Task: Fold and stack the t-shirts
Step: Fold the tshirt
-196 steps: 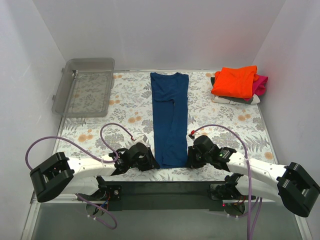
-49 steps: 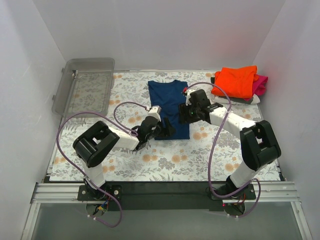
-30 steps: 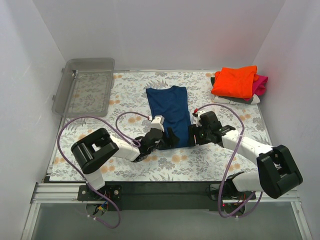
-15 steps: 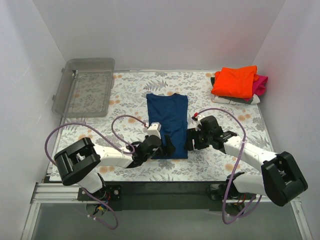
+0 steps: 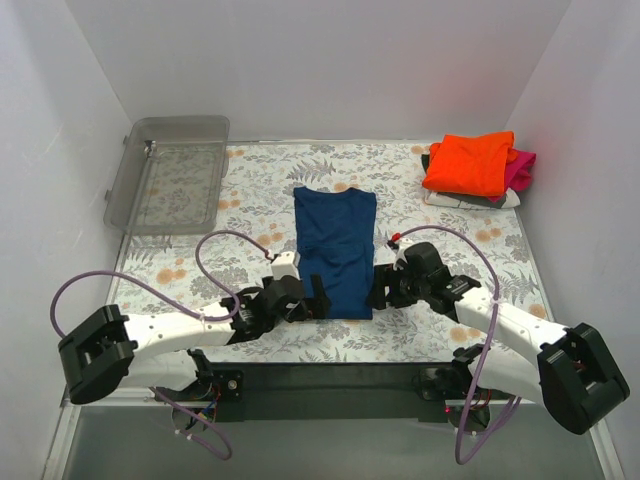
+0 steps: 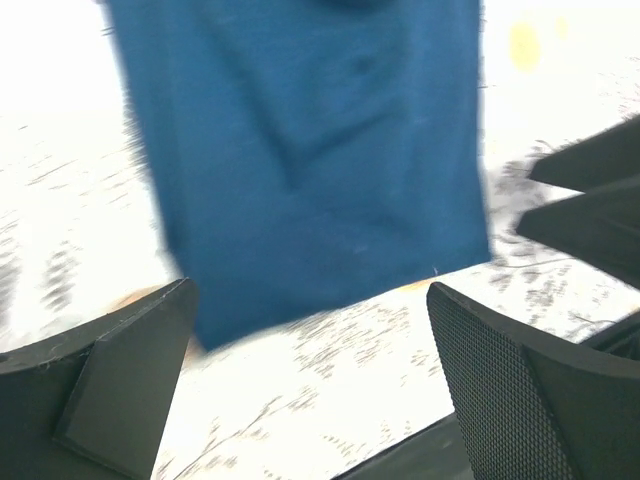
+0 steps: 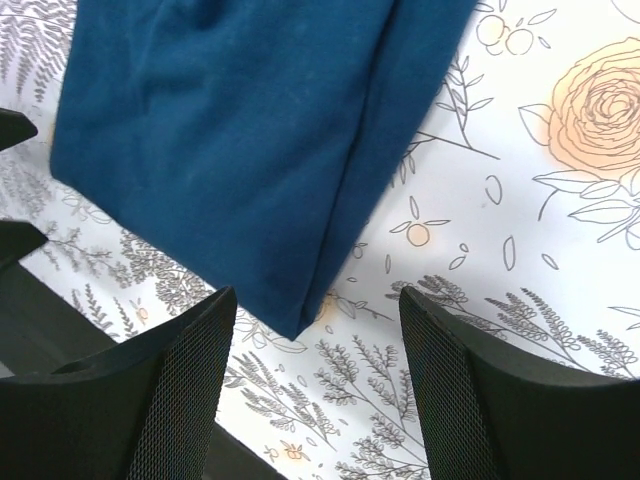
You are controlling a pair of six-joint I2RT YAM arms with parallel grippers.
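Folded navy t-shirt [image 5: 336,250]; orange-topped shirt stack [image 5: 470,163]

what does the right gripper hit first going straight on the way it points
Likely the blue shirt: its near corner lies between the open fingers of the right gripper, though depth is unclear.

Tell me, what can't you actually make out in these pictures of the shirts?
Top view: the orange t-shirt covers the stack, so only edges of the magenta t-shirt and the greyish t-shirt show.
Left wrist view: blur smears the navy t-shirt and the pattern of the tablecloth.
Both wrist views: the top edge cuts off the navy t-shirt's far end.
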